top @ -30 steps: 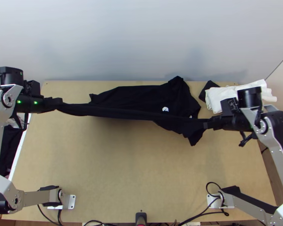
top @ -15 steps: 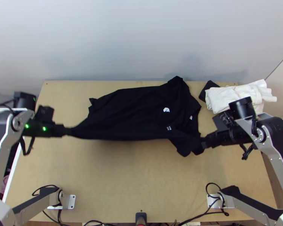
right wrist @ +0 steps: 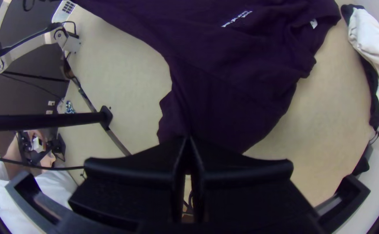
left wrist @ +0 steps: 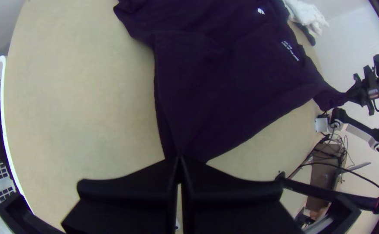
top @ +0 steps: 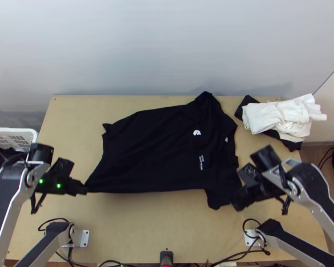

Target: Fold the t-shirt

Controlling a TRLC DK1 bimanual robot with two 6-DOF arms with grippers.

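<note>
In the top view my left gripper [top: 84, 189] is at the t-shirt's near left corner and my right gripper [top: 236, 204] at its near right part, by a sleeve. Between them the black t-shirt [top: 153, 151] lies largely spread, sideways, with small white prints toward its right. The left wrist view has my left gripper [left wrist: 179, 159] shut on a corner of the t-shirt [left wrist: 228, 82]. My right gripper [right wrist: 188, 141] is shut on the sleeve part of the t-shirt [right wrist: 237, 78] in the right wrist view. Some cloth at the right edge looks rumpled.
White cloth [top: 278, 116] lies on a dark cloth [top: 291, 144] at the table's far right. A white basket [top: 16, 131] with dark cloth stands beyond the left edge. Bare table [top: 153, 227] shows along the near side.
Both grippers have come toward the near edge, drawing the t-shirt's near side with them. The narrow stretched cloth has opened out into a broad spread, with more print showing.
</note>
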